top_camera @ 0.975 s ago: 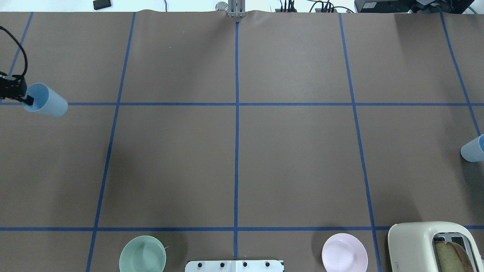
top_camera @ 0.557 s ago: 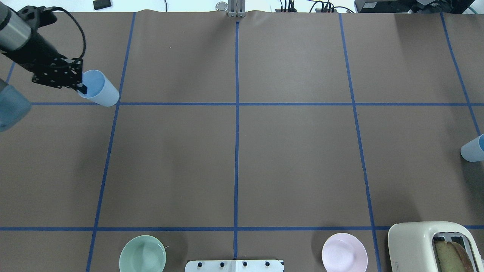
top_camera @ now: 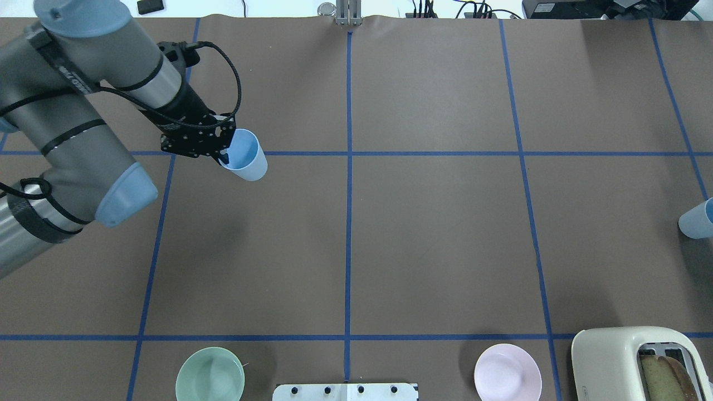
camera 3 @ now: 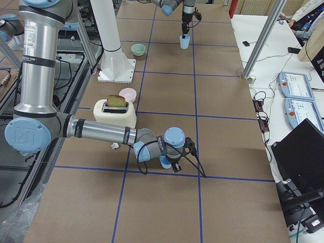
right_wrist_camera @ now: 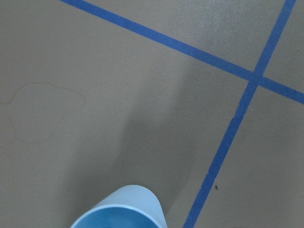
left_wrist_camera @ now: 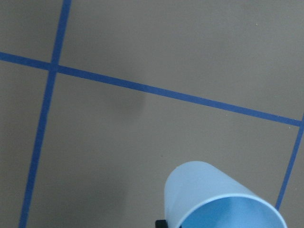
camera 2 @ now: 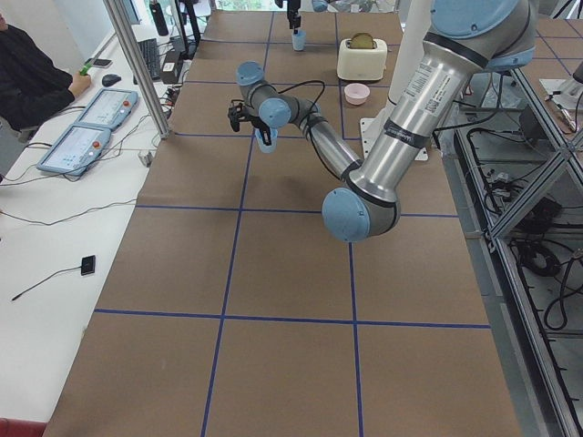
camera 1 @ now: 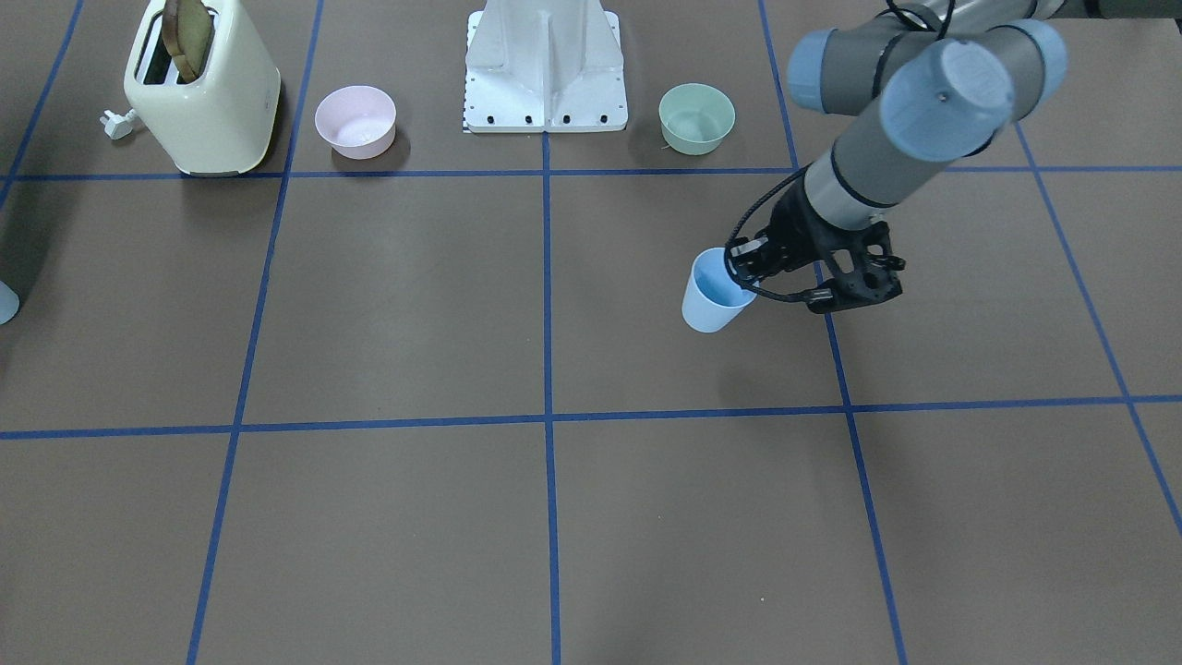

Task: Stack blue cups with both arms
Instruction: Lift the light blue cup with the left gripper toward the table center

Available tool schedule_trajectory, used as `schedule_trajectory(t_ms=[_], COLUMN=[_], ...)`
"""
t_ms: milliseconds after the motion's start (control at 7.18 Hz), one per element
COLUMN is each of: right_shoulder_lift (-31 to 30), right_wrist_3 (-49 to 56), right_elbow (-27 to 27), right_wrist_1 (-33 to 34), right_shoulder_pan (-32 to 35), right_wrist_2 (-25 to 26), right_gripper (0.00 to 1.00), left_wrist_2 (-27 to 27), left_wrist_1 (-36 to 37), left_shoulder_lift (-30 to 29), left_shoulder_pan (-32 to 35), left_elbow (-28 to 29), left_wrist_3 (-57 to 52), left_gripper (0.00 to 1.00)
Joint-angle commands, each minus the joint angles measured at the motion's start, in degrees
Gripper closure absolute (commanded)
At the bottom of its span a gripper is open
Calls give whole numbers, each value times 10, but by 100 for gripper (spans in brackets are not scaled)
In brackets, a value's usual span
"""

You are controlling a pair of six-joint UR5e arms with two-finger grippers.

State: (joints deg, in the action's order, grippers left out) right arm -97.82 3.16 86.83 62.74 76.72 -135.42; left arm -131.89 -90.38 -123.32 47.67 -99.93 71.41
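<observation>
My left gripper (top_camera: 223,158) is shut on the rim of a pale-blue cup (top_camera: 244,156) and holds it tilted above the table, left of the centre line. The front view shows the same gripper (camera 1: 741,275) and cup (camera 1: 711,297), and the cup fills the bottom of the left wrist view (left_wrist_camera: 216,197). The second blue cup (top_camera: 698,220) is at the table's right edge, half out of the overhead view. In the right side view the right gripper (camera 3: 174,165) is at that cup (camera 3: 165,161); I cannot tell whether it is shut. The right wrist view shows this cup's rim (right_wrist_camera: 121,209) and part of its side.
A mint-green bowl (top_camera: 210,381) and a pink bowl (top_camera: 507,372) sit near the robot's white base (top_camera: 345,392). A cream toaster (top_camera: 624,362) with bread stands at the near right corner. Blue tape lines grid the brown table.
My left arm has swept in from the table's left edge toward the centre with the blue cup in its gripper. The cup at the right edge has not moved.
</observation>
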Motion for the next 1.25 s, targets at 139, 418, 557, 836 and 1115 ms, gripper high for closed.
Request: schedule_trajectory(t_ms=[139,418,557,836,1115], right_shoulder_lift=[-1,-3,-3,-4,-1], right_wrist_3=[3,1,0,0,3], right_elbow=[-2,-3,-5,-6,-6], right_wrist_1=[-1,-2,-2,-1,-2], right_shoulder_pan=[-5,-5,-5,-5,-5], right_wrist_2=[1,2,2,2,2], right_gripper=[43,47,51,84,100], left_wrist_2=[49,50,50,75,78], left_wrist_1=[-1,-1,-1,-4,-8], left_shoulder_lift=[-48,-53,-53,-75,-84], left_shoulder_pan=[-59,-62,-73,-93,-106], left_elbow=[20,20,21,44,60], left_wrist_3=[65,67,76,90,100], left_gripper=[100,100,100,100,100])
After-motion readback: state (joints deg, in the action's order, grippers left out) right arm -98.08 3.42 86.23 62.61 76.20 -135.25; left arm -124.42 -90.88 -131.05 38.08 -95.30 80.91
